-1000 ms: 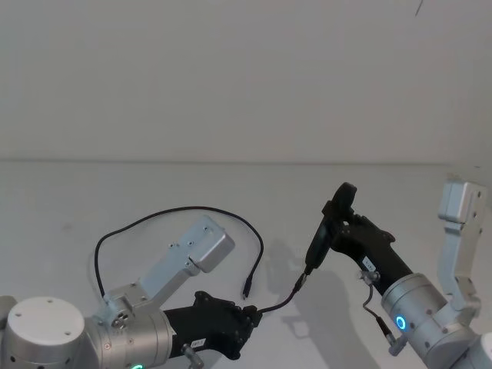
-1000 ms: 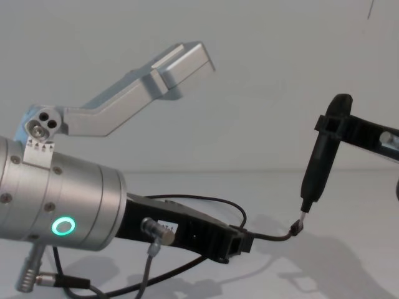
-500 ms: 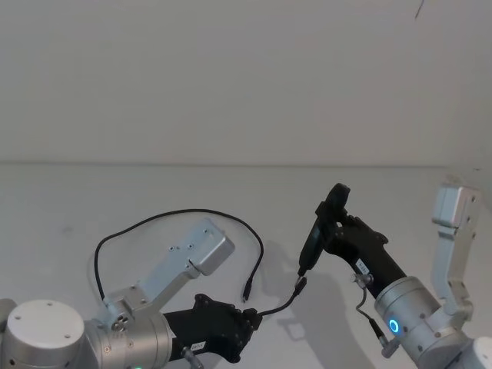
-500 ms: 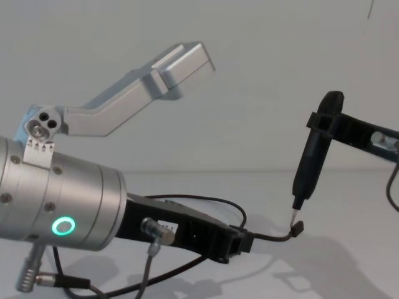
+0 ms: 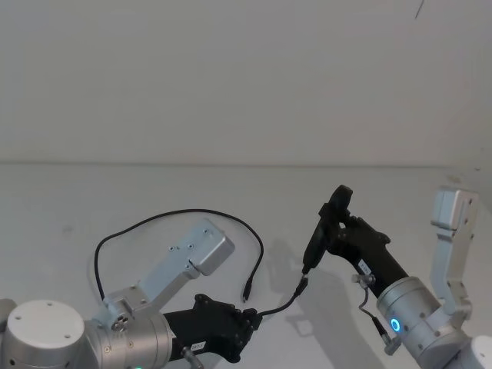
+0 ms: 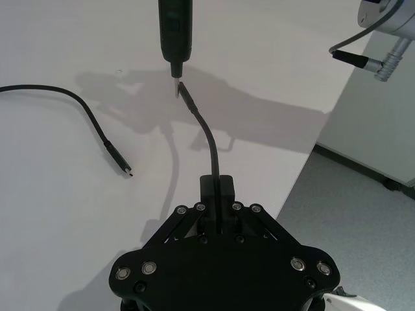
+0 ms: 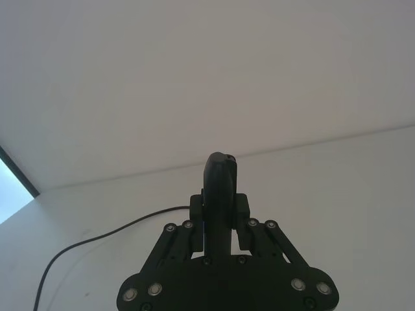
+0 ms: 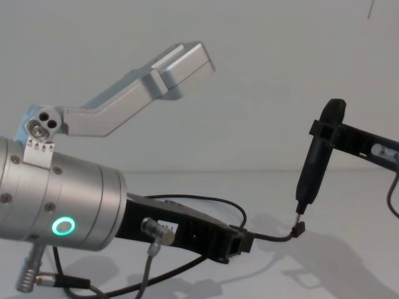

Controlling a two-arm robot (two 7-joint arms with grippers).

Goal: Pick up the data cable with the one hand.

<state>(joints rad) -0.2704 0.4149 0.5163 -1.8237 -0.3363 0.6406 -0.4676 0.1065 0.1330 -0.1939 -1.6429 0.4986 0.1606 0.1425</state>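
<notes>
The left gripper [image 5: 247, 321] sits low at the near edge of the white table [image 5: 69, 200], on a thick silver wrist with a green ring [image 8: 63, 226], and its black fingers are clamped together on the data cable [image 6: 209, 139]. In the left wrist view the cord runs straight out from between the closed fingers [image 6: 216, 188] and rises in a gentle curve away from the gripper. Its free plug [image 8: 299, 229] stands raised off the table beyond the fingertips, turned upward.

Just past that plug, farther from the left gripper, hangs the thin metal tip [image 6: 175, 87] of a slim black tool [image 8: 315, 164]. The tip and the plug are close together, almost end to end; whether they touch cannot be told. The right gripper [image 7: 220, 223] holds this tool upright, its fingers closed on the tool's body, and reaches in from the right of the left gripper.

Behind the left gripper the rest of the cable lies flat on the table. It sweeps in a wide arc [image 5: 177, 212] beyond the silver bracket [image 5: 196, 250] on the left wrist, and its other plug [image 5: 245, 293] rests on the table, just beyond the gripper's fingertips.
</notes>
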